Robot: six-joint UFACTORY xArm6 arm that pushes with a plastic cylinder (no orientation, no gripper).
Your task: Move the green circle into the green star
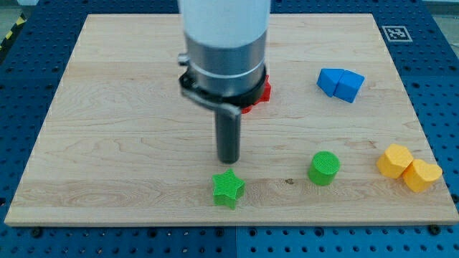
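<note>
The green circle (324, 168) is a short green cylinder standing on the wooden board at the view's lower right of centre. The green star (229, 188) lies near the board's bottom edge, to the left of the circle and well apart from it. My tip (228, 159) is the lower end of the dark rod; it stands just above the star in the view, a small gap away, and far to the left of the circle.
A red block (262, 93) is mostly hidden behind the arm's body. A blue block (341, 84) lies at the upper right. A yellow block (409, 168) lies at the lower right near the board's edge (229, 223).
</note>
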